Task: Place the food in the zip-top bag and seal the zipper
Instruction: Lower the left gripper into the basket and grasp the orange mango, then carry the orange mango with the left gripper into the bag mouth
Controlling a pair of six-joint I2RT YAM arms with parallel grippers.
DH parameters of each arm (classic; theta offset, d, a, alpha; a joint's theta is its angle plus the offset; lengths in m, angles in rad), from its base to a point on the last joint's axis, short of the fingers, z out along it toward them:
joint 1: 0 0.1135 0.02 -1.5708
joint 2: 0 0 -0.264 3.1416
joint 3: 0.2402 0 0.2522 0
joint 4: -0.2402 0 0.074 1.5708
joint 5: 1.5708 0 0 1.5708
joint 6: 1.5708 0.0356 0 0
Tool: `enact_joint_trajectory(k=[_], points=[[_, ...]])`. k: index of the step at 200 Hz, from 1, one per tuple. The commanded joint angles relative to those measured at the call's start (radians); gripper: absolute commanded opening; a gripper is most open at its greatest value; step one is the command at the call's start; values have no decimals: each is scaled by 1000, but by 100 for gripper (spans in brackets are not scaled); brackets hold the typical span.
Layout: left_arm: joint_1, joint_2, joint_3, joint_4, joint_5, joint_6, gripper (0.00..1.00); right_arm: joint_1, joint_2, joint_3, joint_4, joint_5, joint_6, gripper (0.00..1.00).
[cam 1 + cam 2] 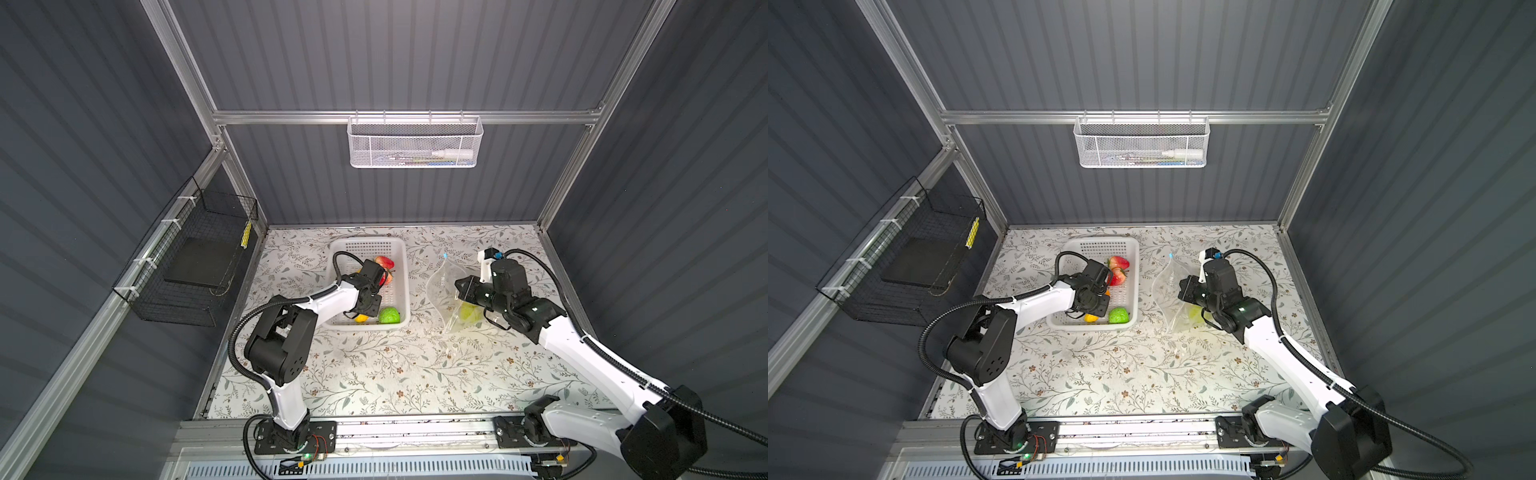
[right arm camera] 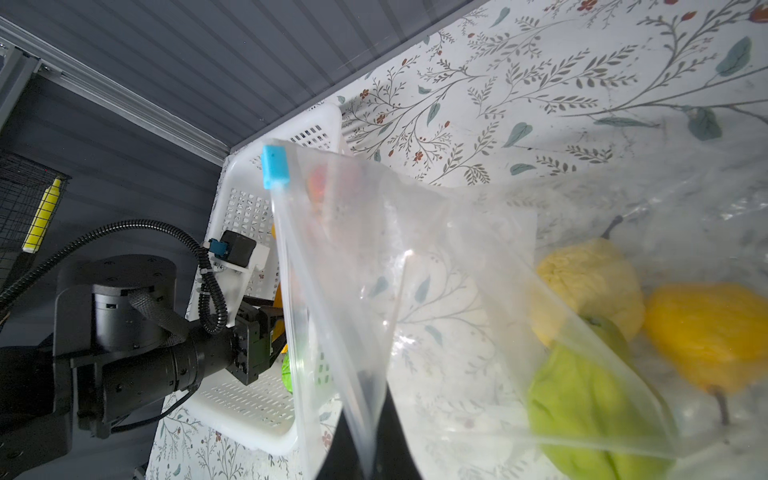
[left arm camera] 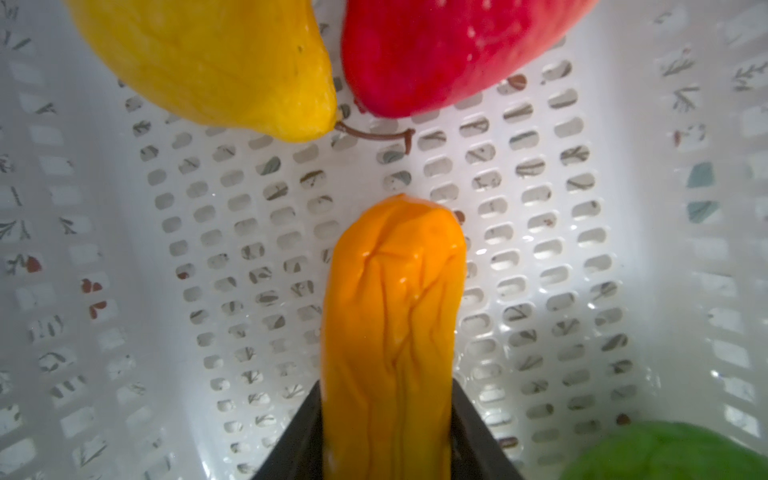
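Our left tool [image 3: 386, 388] is down inside the white basket [image 3: 137, 232], and we see its jaws pressed against both sides of the orange gourd [image 3: 395, 291], which sticks out lengthwise past them. Just beyond the gourd's tip lie a yellow pear and a red fruit, close to each other, and a round green fruit [image 3: 673, 453] sits off in a corner of the basket. Our right tool [image 2: 365, 449] is clenched on the mouth edge of the zip-top bag [image 2: 415, 249], pinching the clear plastic and holding that edge up so the mouth gapes. The zipper [image 2: 291, 291] runs away from the pinch, with its light-blue slider [image 2: 274, 166] at the far end. Inside the bag we see a pale yellow fruit [image 2: 586, 286], a green pear [image 2: 582, 399] and a deep yellow fruit [image 2: 715, 328] crowded together at the bottom. In both top views the bag lies on the flowered table [image 1: 415, 374], just to the right of the basket and apart from it. A white mesh basket [image 1: 415, 143] hangs on the back wall, and a black wire basket [image 1: 187, 266] on the left wall.
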Motion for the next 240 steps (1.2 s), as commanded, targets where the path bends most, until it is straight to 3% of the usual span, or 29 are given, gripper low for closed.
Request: enact_joint_trajectory(k=[1,40,86,128,175,240], points=[[7,-72,-7,-1,14,-18,43,1,-21,3,-20,13,-14,0],[7,-177,-15,6,32,-53,42,-3,-10,22,-30,-3,-28,0],[4,-289,-29,104,238,-169,42,-6,13,26,2,-28,-39,0],[-48,-356,-52,312,434,-314,41,-7,19,4,48,-35,-54,0],[-182,-348,-2,482,427,-369,42,-9,17,-3,75,-25,-70,0],[-277,-266,-39,736,372,-483,42,-10,1,-31,135,-52,-38,0]])
